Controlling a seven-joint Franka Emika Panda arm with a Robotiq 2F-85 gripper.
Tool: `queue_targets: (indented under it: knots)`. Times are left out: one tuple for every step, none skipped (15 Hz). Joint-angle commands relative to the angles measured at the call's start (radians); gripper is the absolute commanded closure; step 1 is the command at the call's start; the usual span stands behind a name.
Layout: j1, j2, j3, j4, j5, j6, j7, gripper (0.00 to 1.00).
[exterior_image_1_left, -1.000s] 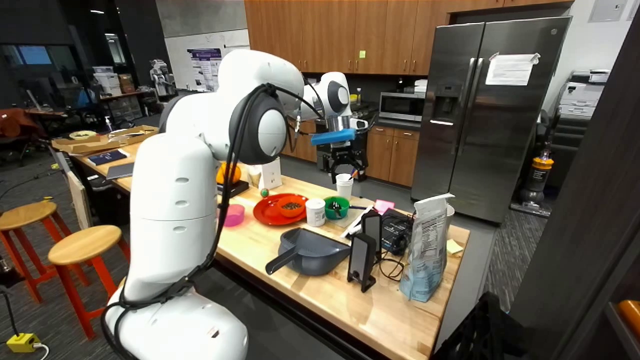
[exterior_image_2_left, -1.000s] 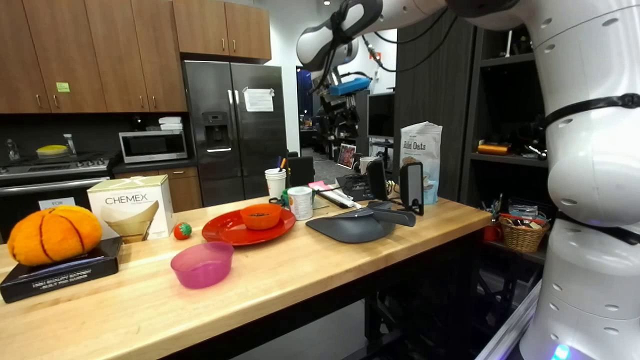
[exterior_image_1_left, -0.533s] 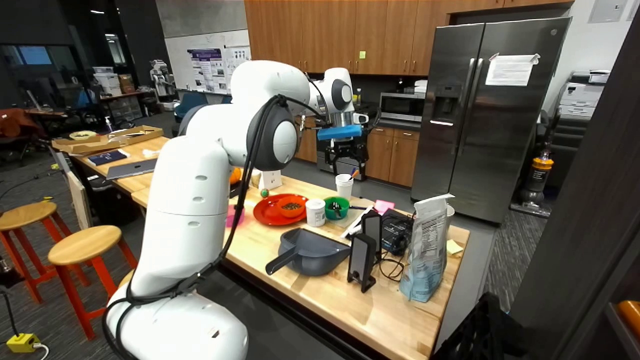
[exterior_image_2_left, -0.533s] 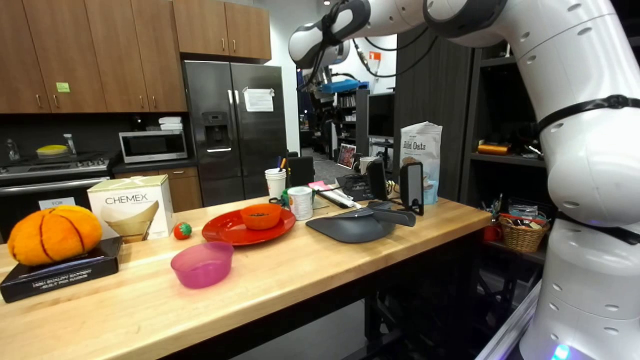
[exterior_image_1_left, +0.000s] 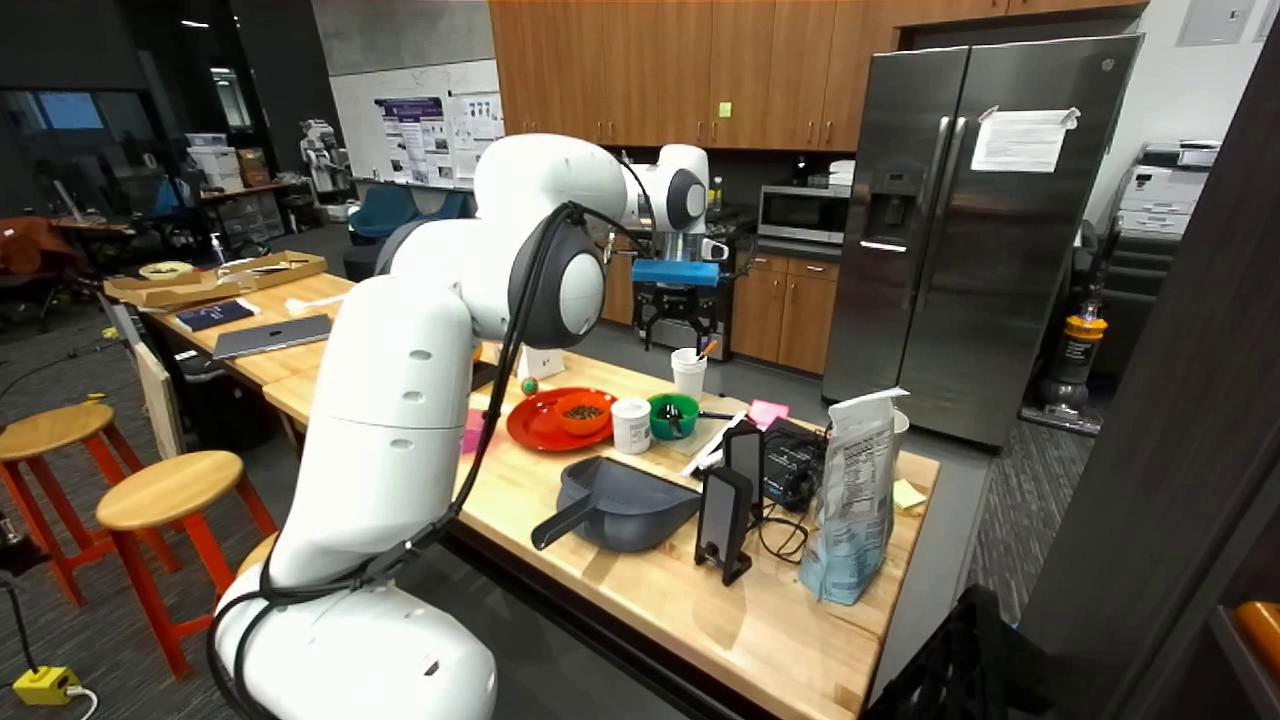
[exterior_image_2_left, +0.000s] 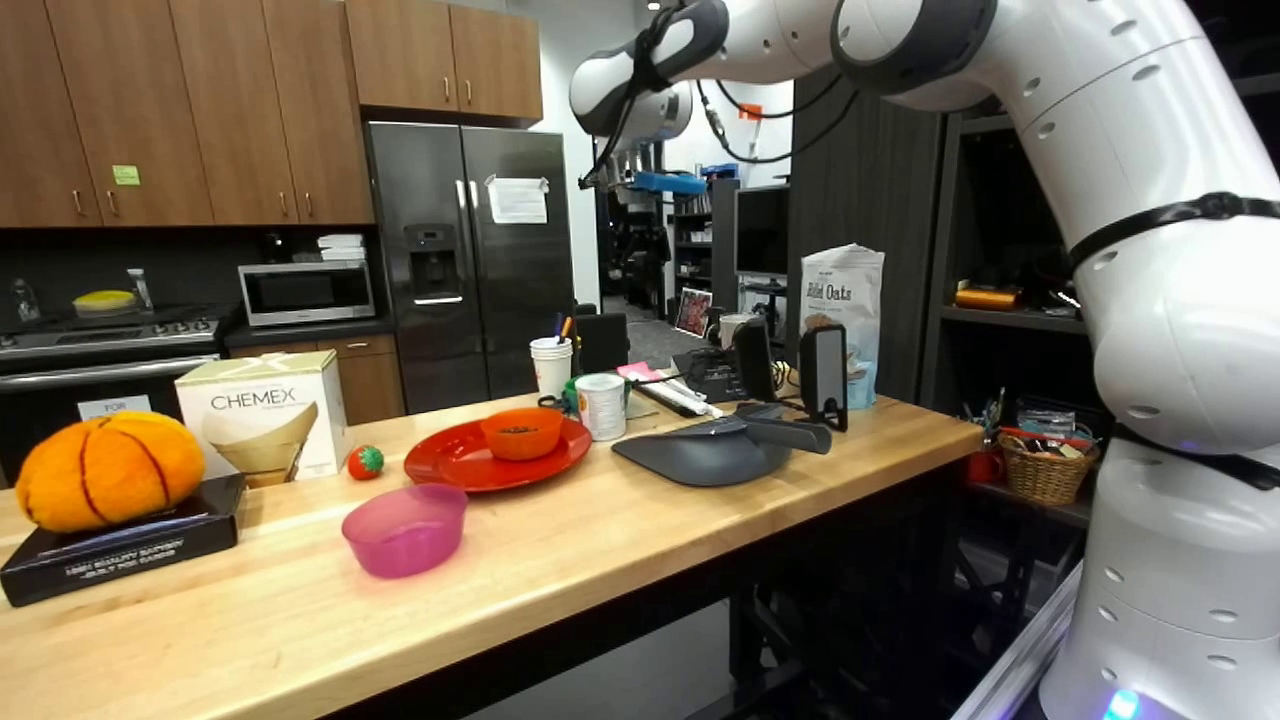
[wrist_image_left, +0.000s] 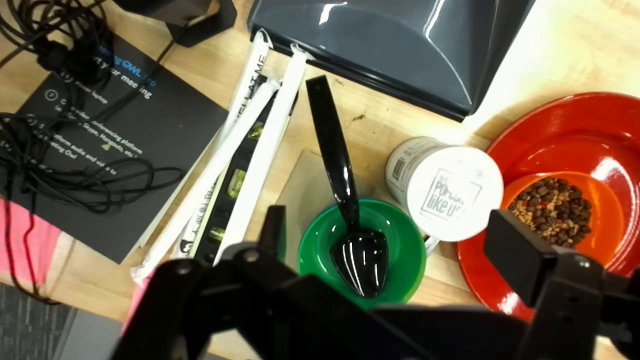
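Note:
My gripper (wrist_image_left: 397, 240) stands open with nothing between its fingers, pointing down above the table. In an exterior view, the gripper (exterior_image_1_left: 675, 346) hangs behind and above white stacked cups (exterior_image_1_left: 689, 374) holding pens. Between the fingers in the wrist view, well below them, lies a green bowl (wrist_image_left: 405, 255) with a black scoop (wrist_image_left: 360, 260) resting in it, its handle leaning over the rim. Beside the bowl is a white lidded canister (wrist_image_left: 455, 192). A red plate (wrist_image_left: 480, 275) carries an orange bowl (wrist_image_left: 607, 215) of dark beans and lighter bits, partly behind the right finger.
A grey dustpan (exterior_image_1_left: 625, 510), black speakers (exterior_image_1_left: 722, 525) and a tall oats bag (exterior_image_1_left: 850, 500) stand along the near side. White wrapped sticks (wrist_image_left: 265, 160) and a cable-covered black box (wrist_image_left: 125, 125) lie near the bowl. A pink bowl (exterior_image_2_left: 405, 530) and Chemex box (exterior_image_2_left: 265, 415) stand farther along.
The arm has leaned farther out over the table, and the gripper has swung from tilted to nearly upright while staying open. The things on the table have not moved.

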Motion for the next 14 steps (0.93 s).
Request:
queue_targets:
  knots:
    - [-0.007,0.017,0.005,0.033,0.020,-0.085,-0.017,0.00]
    - [-0.006,0.018,0.005,0.029,0.017,-0.105,-0.019,0.00]
    - [-0.004,0.018,0.005,0.026,0.014,-0.127,-0.020,0.00]
    - [-0.004,0.020,0.006,0.024,0.014,-0.145,-0.023,0.00]
    - [-0.005,0.020,0.007,0.021,0.016,-0.159,-0.026,0.00]
    - [-0.006,0.021,0.008,0.020,0.019,-0.171,-0.030,0.00]
    - [-0.007,0.020,0.009,0.015,0.020,-0.178,-0.035,0.00]
    - [-0.009,0.021,0.009,0.011,0.019,-0.180,-0.044,0.00]
    - [-0.009,0.020,0.009,0.003,0.016,-0.175,-0.054,0.00]
    - [-0.009,0.021,0.009,0.002,0.013,-0.176,-0.059,0.00]
    - [-0.010,0.020,0.008,0.000,0.011,-0.169,-0.068,0.00]
    - [-0.009,0.019,0.007,-0.001,0.006,-0.161,-0.072,0.00]
    - [-0.009,0.012,0.007,-0.012,0.000,-0.132,-0.083,0.00]
    - [-0.008,0.005,0.005,-0.026,-0.013,-0.096,-0.096,0.00]
